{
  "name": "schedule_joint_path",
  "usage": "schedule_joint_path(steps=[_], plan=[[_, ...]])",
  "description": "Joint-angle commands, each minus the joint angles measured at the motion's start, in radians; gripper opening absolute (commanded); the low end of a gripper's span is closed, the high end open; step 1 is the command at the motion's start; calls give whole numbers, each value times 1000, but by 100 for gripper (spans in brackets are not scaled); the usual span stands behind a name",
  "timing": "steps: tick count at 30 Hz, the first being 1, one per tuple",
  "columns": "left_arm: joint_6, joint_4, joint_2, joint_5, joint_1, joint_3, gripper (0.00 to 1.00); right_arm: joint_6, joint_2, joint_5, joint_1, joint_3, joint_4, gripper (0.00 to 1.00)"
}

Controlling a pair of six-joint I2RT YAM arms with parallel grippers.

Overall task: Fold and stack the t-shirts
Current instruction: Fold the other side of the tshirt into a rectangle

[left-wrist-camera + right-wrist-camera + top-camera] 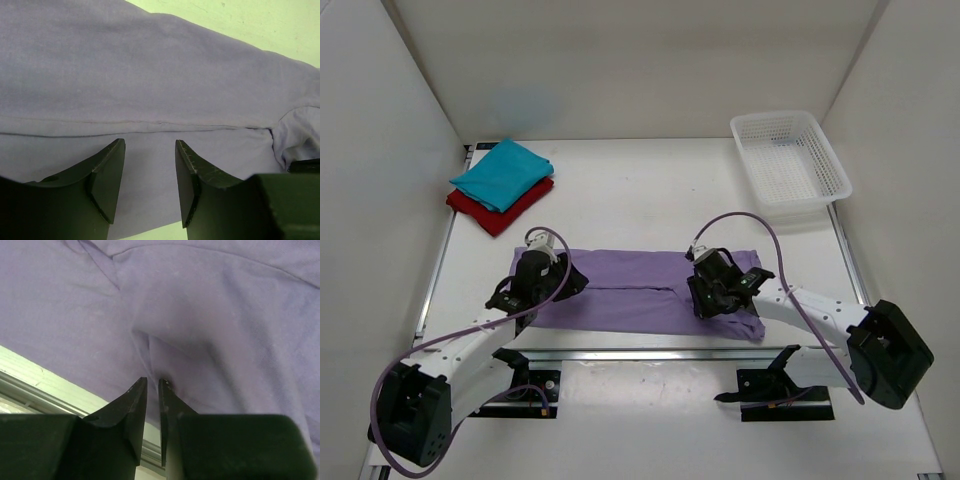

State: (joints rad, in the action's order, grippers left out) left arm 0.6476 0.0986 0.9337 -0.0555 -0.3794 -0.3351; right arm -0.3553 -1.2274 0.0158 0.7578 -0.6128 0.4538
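Top external, lavender shirt (pixel 630 282) flat under left tool (pixel 570 281), right tool (pixel 712 300)

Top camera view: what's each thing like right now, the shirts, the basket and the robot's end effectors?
lavender t-shirt: flat on the table, partly folded.
teal t-shirt: folded, on top of the red one.
dark red t-shirt: folded, underneath.
white mesh basket: upright, empty.
left end effector: open over lavender cloth.
right end effector: almost shut at a cloth pucker; grip unclear.
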Motion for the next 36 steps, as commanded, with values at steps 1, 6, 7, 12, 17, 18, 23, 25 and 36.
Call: schedule_joint_path(steps=[1, 6, 7, 12, 17, 18, 23, 25, 36], plan=[[9, -26, -22, -21, 11, 8, 55, 9, 25, 38, -9, -1, -58, 15], [6, -17, -38, -23, 19, 14, 55, 1, 58, 10, 24, -12, -38, 7], [4, -23, -39, -26, 25, 19, 56, -1, 83, 35, 28, -11, -55, 9], [15, -39, -24, -34, 16, 21, 56, -7, 54, 111, 11, -2, -90, 9], [11, -36, -29, -35, 28, 21, 56, -2, -21, 72, -32, -15, -47, 7], [7, -33, -33, -35, 30, 24, 56, -4, -23, 46, -35, -16, -28, 7], [3, -24, -48, -44, 53, 22, 56, 0, -29, 9, -64, -24, -1, 8], [1, -30, -49, -49, 59, 27, 56, -4, -14, 3, -64, -15, -13, 10], [1, -39, -41, -60, 63, 30, 56, -5, -66, 32, -31, -15, -29, 18]])
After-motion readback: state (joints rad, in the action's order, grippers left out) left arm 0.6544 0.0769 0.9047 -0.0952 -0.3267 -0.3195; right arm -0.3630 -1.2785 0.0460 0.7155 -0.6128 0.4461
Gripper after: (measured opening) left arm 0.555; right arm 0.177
